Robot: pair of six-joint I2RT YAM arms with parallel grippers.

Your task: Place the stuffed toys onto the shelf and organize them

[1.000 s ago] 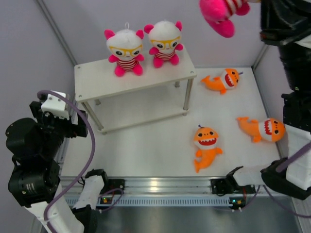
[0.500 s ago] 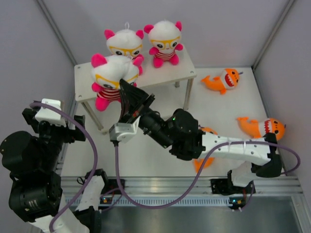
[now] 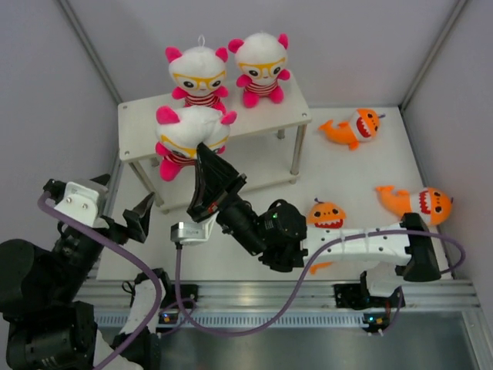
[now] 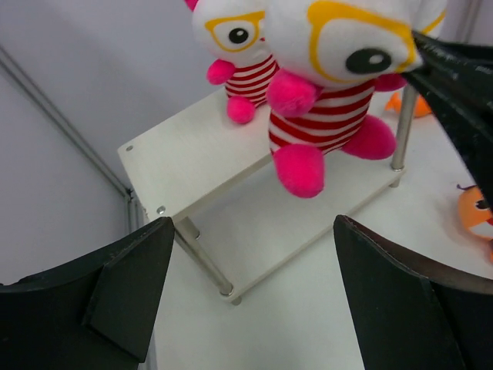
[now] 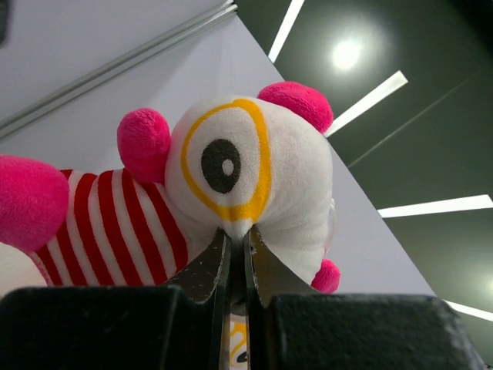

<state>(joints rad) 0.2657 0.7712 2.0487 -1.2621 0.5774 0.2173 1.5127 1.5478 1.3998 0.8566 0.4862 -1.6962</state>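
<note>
Top external: rail (image 3: 254, 293) nearest, white table (image 3: 354, 173), grey walls (image 3: 347, 46). left gripper (image 4: 250, 301) near left, jaws wide apart, empty. right gripper (image 3: 208, 173) is clamped on held bear (image 3: 189, 131) at the near-left edge of the shelf (image 3: 139, 127) top tier; contact unclear. near shark (image 3: 327, 216), right shark (image 3: 420, 204) and far shark (image 3: 354, 126) lie on the table. Two shelved bears (image 3: 199, 77) sit far. Versus half a second ago: held bear shifted slightly right, left gripper moved nearer.

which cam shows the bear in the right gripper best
Left wrist: the held bear shows face, shirt and legs, by the shelf near edge. Top external sees mostly its head from above; right wrist a close-up of face and shirt.
</note>
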